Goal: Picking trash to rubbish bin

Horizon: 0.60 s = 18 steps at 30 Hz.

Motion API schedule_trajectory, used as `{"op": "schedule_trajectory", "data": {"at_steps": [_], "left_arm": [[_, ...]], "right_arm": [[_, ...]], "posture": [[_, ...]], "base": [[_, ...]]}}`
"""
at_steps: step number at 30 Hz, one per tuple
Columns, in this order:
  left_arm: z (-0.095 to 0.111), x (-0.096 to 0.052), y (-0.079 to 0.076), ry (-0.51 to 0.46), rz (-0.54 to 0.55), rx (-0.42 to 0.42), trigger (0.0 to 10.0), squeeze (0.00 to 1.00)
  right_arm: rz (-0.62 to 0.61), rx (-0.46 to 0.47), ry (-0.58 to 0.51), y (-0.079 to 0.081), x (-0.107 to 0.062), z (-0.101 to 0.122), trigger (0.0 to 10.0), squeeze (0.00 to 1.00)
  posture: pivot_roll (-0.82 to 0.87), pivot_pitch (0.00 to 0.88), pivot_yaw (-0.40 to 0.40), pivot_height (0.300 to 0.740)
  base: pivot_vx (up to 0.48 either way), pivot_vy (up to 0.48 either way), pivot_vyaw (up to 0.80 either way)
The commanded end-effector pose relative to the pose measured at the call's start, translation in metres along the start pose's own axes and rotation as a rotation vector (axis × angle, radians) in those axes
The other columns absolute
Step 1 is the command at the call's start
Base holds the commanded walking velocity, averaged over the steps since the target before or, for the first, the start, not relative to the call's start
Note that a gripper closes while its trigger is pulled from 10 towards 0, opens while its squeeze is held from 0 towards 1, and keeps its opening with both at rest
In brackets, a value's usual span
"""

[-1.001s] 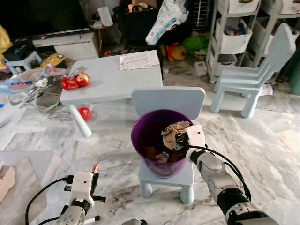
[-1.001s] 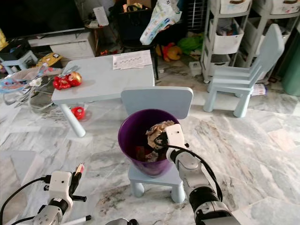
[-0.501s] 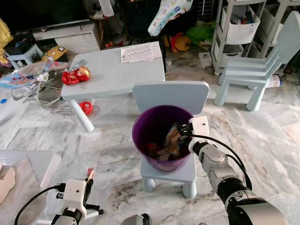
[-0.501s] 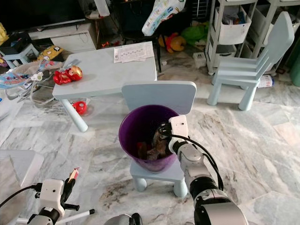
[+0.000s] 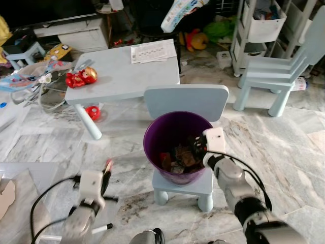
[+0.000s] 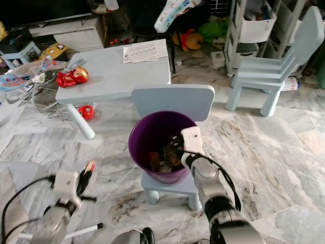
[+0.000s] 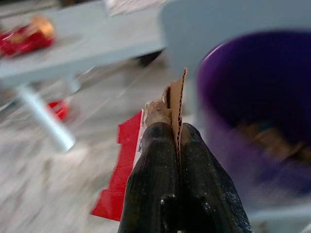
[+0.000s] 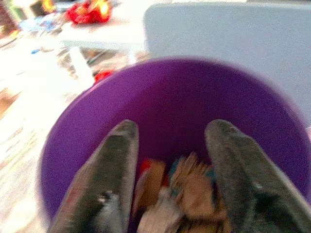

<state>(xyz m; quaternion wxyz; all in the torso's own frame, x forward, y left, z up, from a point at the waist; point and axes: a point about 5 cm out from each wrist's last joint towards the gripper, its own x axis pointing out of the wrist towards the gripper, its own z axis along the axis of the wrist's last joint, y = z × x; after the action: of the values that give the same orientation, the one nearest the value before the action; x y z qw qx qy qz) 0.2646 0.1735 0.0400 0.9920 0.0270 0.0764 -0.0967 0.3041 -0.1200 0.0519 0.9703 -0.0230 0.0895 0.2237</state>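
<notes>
A purple bin (image 5: 152, 152) stands on the seat of a small pale blue chair (image 5: 185, 101). Brown crumpled paper and other trash (image 5: 180, 155) lie inside it. My right gripper (image 5: 199, 145) hovers just over the bin's right rim. In the right wrist view it (image 8: 170, 128) is open with nothing between its fingers (image 8: 121, 145), and the trash (image 8: 189, 189) lies below. My left gripper (image 5: 106, 168) is low and left of the bin, above the floor. It (image 7: 175, 131) is shut on a thin scrap of cardboard (image 7: 181, 92) with a red part (image 7: 121, 179).
Behind the chair is a low pale table (image 5: 127, 76) with a red toy (image 5: 80, 78) and paper sheets (image 5: 154, 51). A second small chair (image 5: 274, 76) and white shelves (image 5: 259, 25) stand at the back right. Clutter lies at far left on the marble floor.
My right gripper has opened and the brown crumpled paper it held has dropped into the bin. My left gripper has risen with its cardboard scrap. The camera shifted slightly.
</notes>
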Motion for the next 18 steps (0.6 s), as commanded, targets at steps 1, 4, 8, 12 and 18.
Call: {"op": "schedule_trajectory", "data": {"at_steps": [1, 4, 8, 12, 18], "left_arm": [[-0.005, 0.0, -0.003, 0.027, -0.023, -0.014, 0.0, 0.0], [0.014, 0.024, -0.028, -0.027, -0.13, -0.031, 0.0, 0.0], [0.023, 0.038, -0.051, -0.049, -0.219, -0.038, 0.0, 0.0], [0.025, 0.044, -0.064, -0.054, -0.261, -0.052, 0.0, 0.0], [0.023, 0.052, -0.086, -0.033, -0.301, -0.063, 3.7, 0.0]], "right_arm": [[0.064, -0.004, -0.006, 0.008, 0.0, 0.008, 10.0, 0.96], [0.13, 0.005, 0.022, 0.012, -0.028, 0.012, 10.0, 0.68], [0.214, 0.026, 0.069, 0.019, -0.049, 0.018, 10.0, 0.68], [0.291, 0.013, 0.122, 0.026, -0.06, 0.021, 10.0, 0.64], [0.337, 0.047, 0.232, 0.028, -0.07, 0.016, 10.0, 0.63]], "posture": [[-0.02, 0.144, 0.126, 0.74], [-0.06, 0.132, 0.129, 0.74], [-0.09, 0.12, 0.132, 0.74], [-0.1, 0.114, 0.133, 0.74], [-0.12, 0.097, 0.13, 0.74]], "base": [[0.0, 0.0, 0.0], [0.0, 0.0, 0.0], [0.0, 0.0, 0.0], [0.0, 0.0, 0.0], [0.0, 0.0, 0.0]]}}
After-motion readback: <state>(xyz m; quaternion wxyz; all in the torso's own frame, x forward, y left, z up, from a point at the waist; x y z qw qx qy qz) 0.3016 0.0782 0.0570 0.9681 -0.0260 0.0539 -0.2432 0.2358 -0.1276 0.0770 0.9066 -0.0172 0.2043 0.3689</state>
